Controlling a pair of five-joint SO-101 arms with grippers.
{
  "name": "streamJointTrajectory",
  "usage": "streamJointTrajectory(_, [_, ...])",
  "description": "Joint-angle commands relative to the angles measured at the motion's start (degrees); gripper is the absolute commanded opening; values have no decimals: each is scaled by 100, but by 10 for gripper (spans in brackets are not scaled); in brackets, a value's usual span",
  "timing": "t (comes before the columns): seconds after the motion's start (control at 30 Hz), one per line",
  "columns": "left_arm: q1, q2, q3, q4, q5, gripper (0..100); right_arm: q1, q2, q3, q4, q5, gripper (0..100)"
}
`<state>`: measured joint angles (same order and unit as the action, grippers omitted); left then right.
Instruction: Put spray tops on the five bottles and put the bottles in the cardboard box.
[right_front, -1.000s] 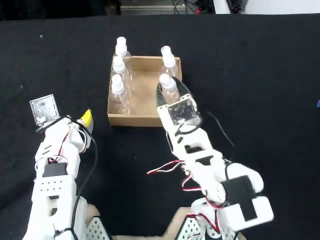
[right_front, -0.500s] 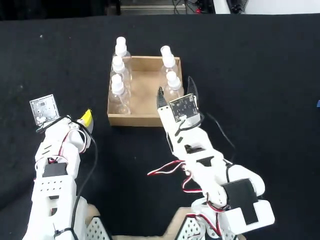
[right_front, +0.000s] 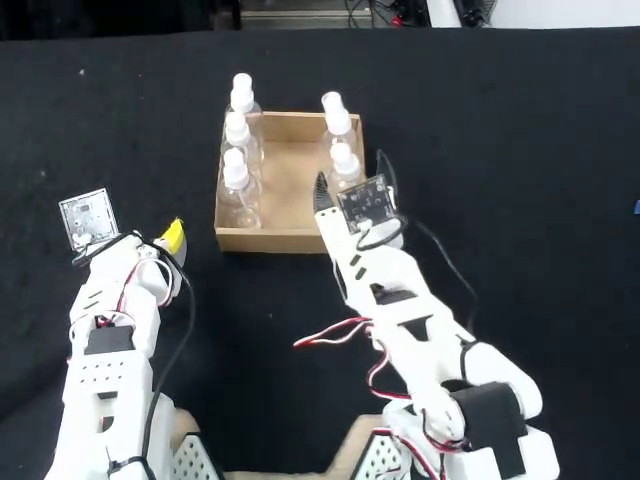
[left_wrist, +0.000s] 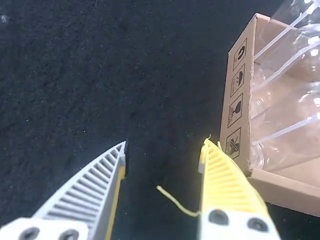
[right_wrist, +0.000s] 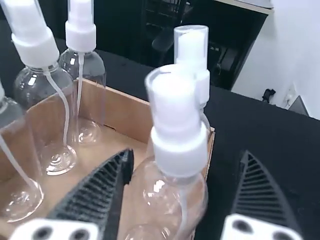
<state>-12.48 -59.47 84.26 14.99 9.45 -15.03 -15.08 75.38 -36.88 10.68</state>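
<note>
The cardboard box stands at the table's middle with five clear bottles upright in it, all wearing white spray tops. Three line its left side, two its right. My right gripper is open and straddles the nearer right bottle; its black fingers stand apart from the bottle on both sides. The other right bottle stands just behind it. My left gripper is open with nothing in it, low over the black cloth beside the box's left wall.
Black cloth covers the whole table, with free room to the left, right and front of the box. Red and white wires hang from the right arm. Dark furniture stands beyond the far edge.
My right gripper has opened and let go of the nearer right bottle, which now stands in the box. The right arm has stretched slightly forward. The left arm has kept still.
</note>
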Motion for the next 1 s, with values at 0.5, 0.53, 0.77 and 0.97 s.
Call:
streamJointTrajectory(0.5, [-57,-88,-75,-132,35,220,-290,-2255,-576,1459,-44,288])
streamJointTrajectory(0.53, [-57,-88,-75,-132,35,220,-290,-2404,-593,1591,-44,288])
streamJointTrajectory(0.77, [-57,-88,-75,-132,26,220,-211,-3257,-1200,2690,-44,287])
streamJointTrajectory(0.97, [-57,-88,-66,-132,26,220,97,-3767,-1727,3534,-44,283])
